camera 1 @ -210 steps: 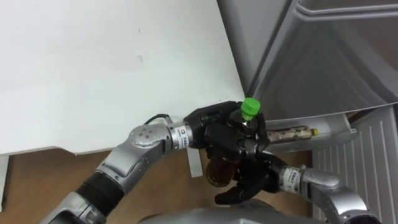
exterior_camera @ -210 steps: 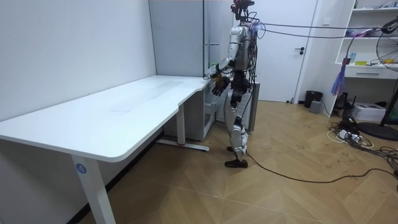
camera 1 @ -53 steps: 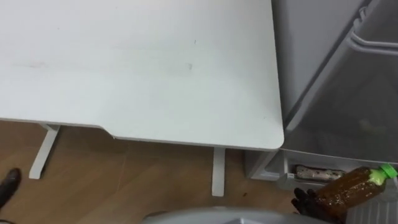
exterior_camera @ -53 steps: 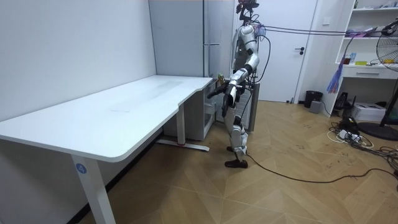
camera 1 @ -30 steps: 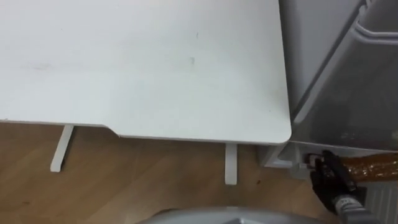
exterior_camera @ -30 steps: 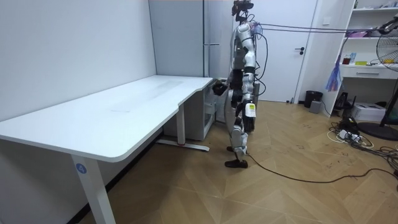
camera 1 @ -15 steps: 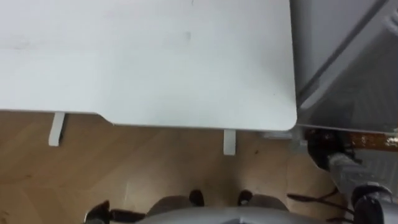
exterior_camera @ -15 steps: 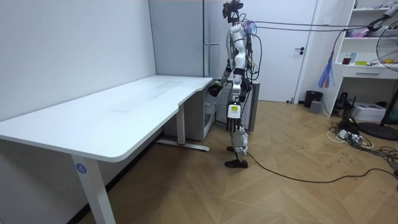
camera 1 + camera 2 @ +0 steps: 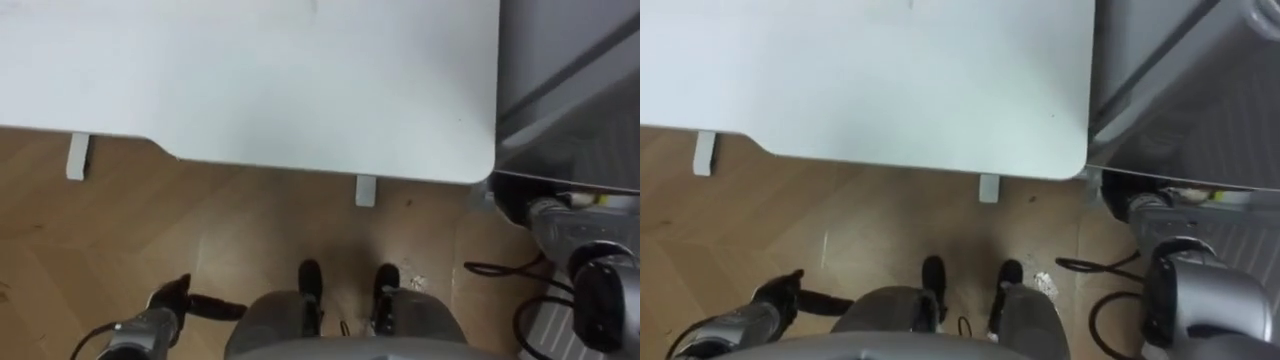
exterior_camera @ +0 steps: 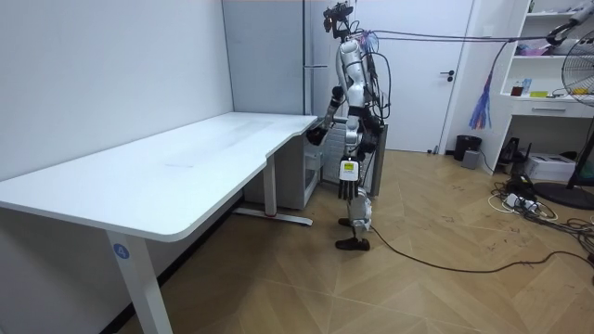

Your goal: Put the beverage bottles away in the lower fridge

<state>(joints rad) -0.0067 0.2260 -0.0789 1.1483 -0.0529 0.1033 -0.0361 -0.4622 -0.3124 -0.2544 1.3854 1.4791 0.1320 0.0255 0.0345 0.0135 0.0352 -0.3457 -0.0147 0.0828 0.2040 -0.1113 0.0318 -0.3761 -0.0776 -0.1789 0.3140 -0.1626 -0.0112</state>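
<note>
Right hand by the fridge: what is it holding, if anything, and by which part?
Cannot tell: the right hand reaches low at the fridge, too hidden to show any hold. The left hand hangs open, holding nothing.

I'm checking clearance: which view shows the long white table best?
The room view: the long white table appears almost whole, legs included, robot at its far end. The eye views give its edge and corner from above.
</note>
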